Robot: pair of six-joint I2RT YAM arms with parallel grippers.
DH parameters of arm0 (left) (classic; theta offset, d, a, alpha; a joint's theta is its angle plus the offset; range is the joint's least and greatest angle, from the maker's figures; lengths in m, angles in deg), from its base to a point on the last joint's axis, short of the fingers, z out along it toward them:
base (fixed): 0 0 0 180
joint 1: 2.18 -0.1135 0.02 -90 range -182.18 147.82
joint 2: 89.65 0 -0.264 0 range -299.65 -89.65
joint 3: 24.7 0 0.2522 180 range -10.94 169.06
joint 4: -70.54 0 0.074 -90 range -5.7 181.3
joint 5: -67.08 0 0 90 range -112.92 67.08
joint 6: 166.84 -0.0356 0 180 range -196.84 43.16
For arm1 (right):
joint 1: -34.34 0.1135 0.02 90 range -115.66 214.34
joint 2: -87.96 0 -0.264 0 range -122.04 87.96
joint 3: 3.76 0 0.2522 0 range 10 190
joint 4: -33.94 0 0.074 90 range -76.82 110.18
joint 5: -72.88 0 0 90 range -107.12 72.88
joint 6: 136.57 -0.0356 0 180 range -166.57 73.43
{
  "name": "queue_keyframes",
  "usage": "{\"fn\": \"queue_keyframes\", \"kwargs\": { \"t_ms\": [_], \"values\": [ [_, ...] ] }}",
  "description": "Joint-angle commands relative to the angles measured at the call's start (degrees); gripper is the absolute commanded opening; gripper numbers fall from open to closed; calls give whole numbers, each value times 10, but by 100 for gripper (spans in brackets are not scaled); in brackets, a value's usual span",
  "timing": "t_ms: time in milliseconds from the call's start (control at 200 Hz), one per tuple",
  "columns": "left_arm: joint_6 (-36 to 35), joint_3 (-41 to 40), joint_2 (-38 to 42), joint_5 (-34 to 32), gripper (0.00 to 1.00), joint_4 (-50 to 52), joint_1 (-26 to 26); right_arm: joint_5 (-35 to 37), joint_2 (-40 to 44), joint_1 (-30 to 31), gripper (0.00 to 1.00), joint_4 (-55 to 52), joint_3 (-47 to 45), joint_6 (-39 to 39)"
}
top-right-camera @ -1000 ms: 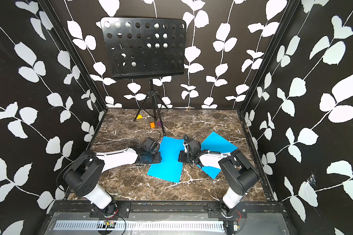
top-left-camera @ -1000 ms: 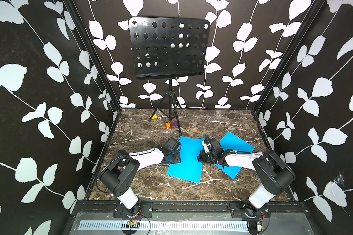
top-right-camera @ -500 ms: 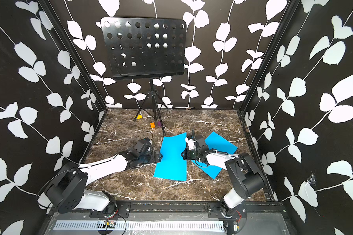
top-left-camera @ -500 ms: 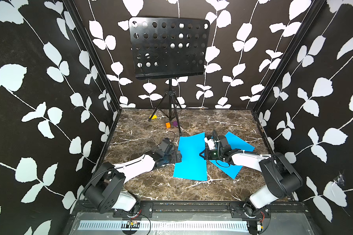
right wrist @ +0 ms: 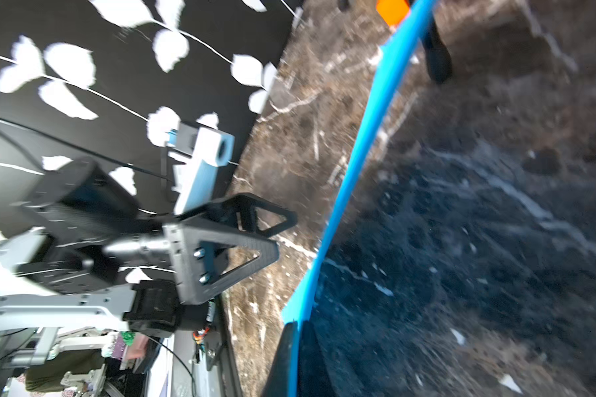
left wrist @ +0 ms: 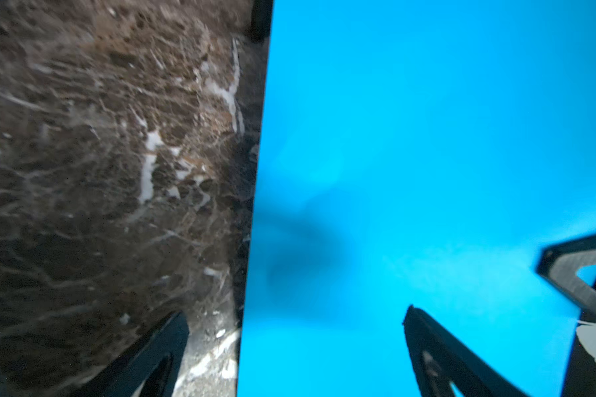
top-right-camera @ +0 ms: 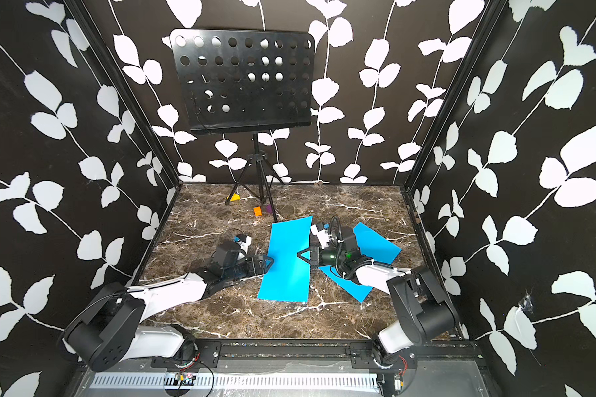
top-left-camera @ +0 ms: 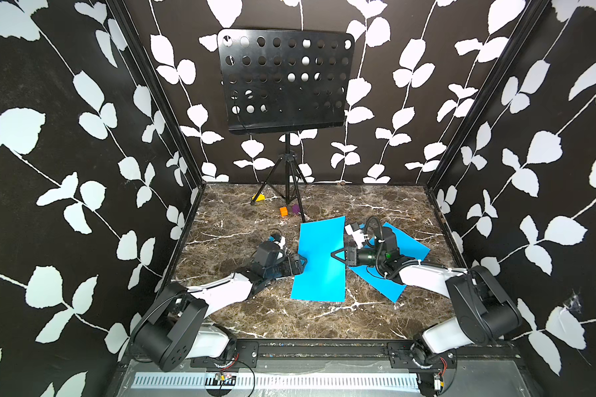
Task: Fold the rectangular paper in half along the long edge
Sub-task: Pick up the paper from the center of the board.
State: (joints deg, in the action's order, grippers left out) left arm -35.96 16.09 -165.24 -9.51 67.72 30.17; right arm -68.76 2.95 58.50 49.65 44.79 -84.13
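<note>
Brown marble tabletop [top-left-camera: 289, 323], boxed in by black walls [top-left-camera: 66, 172] printed with white leaves, carries the blue paper [top-left-camera: 320, 261] near its middle. Its right long edge is pinched in the closed right gripper [top-left-camera: 336, 256]; in the right wrist view the sheet is seen edge-on, running into the jaws and raised off the marble. The left gripper [top-left-camera: 301, 263] is spread wide at the left long edge, its jaws straddling that edge, and nothing is held in it. The step in hand is judged to be the carrying of the right edge across to the left one. This is best done in a low arc, with the pinch kept firm and the corners matched before anything is pressed. The left edge should be pinned so that the sheet is not dragged sideways. The paper is plain, bright and thin, and slightly bowed along its far edge; no crease can be made out. A second blue sheet [top-left-camera: 406, 247] is spread just beside it on the right, and a music stand [top-left-camera: 284, 79] and small coloured blocks [top-left-camera: 283, 211] are set well behind.
</note>
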Motion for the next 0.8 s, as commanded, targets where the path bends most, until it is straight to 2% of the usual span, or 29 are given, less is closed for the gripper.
{"fn": "queue_keyframes", "kwargs": {
  "t_ms": [0, 245, 465, 595, 795],
  "values": [
    [9, -13, 28, 36, 99, -90, -15, -42, 37, -6, 0, 65, 8, -32],
    [50, -12, 19, 81, 99, -192, -28, -71, 90, -15, 0, 59, 43, -47],
    [208, -15, -44, 120, 99, -335, -37, -66, 97, -19, 0, 73, 68, -58],
    [268, -24, -40, 118, 99, -343, -37, -63, 100, -19, 0, 81, 71, -44],
    [398, -25, -61, 179, 99, -416, -37, -57, 89, -21, 0, 79, 71, -26]
  ]
}}
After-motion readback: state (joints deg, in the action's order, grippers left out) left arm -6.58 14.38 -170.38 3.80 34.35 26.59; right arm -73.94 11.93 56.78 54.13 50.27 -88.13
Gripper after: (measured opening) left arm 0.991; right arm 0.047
